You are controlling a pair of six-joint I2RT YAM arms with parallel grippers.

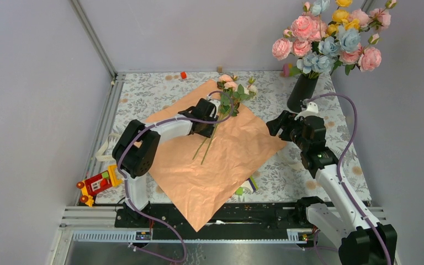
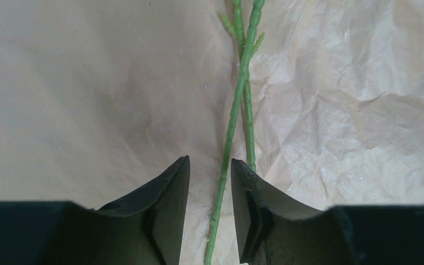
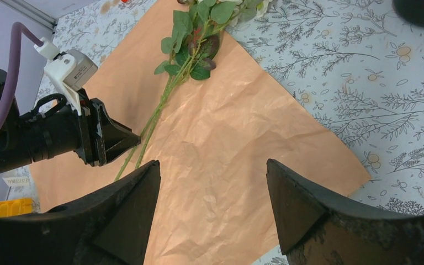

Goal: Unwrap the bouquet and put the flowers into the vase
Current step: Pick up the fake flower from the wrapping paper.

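The bouquet lies unwrapped: its peach paper (image 1: 221, 165) is spread flat on the table. Two flowers (image 1: 233, 88) with pink and cream blooms rest on it, their thin green stems (image 2: 234, 110) crossing. My left gripper (image 2: 210, 160) straddles one stem, jaws narrow but open, with a gap on both sides. From the right wrist view it (image 3: 126, 139) sits low over the stems (image 3: 163, 102). The black vase (image 1: 302, 93) stands at the back right, full of pink, blue and yellow blooms. My right gripper (image 3: 213, 163) hovers wide open over the paper (image 3: 243, 127), holding nothing.
A patterned cloth (image 1: 143, 94) covers the table. A red and yellow toy (image 1: 96, 185) sits at the left front edge and a small red piece (image 1: 183, 74) by the back wall. A small card (image 1: 248, 186) lies by the paper's right side. Walls close in on three sides.
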